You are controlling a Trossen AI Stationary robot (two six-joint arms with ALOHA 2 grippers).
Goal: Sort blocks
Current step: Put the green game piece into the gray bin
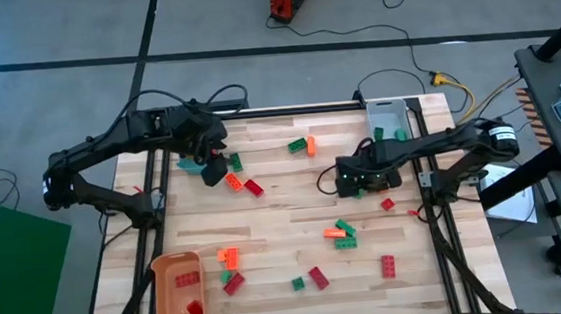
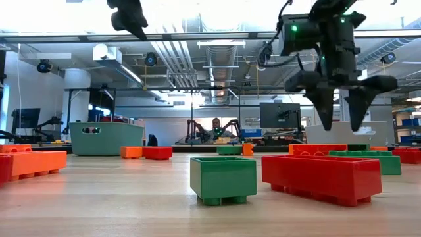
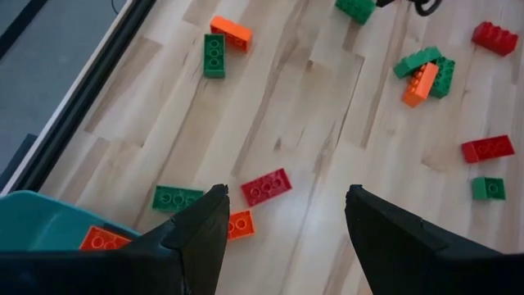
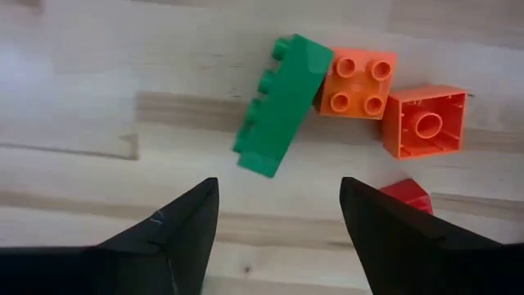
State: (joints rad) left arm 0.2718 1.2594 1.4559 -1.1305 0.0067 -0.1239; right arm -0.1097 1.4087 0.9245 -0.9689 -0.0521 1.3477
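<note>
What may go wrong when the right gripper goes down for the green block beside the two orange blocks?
The green block lies tilted and touches an orange block, with another orange one right beside. The open right gripper may catch or push a neighbour. The tilted block may also slip or roll when the fingers close.

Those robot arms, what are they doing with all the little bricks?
They are sorting toy bricks by colour. The orange bin already holds a few red bricks, and many more lie scattered on the wooden table. The left end effector hangs open and empty beside the teal bin. The right end effector hangs open over a green brick and two orange bricks, holding nothing.
</note>
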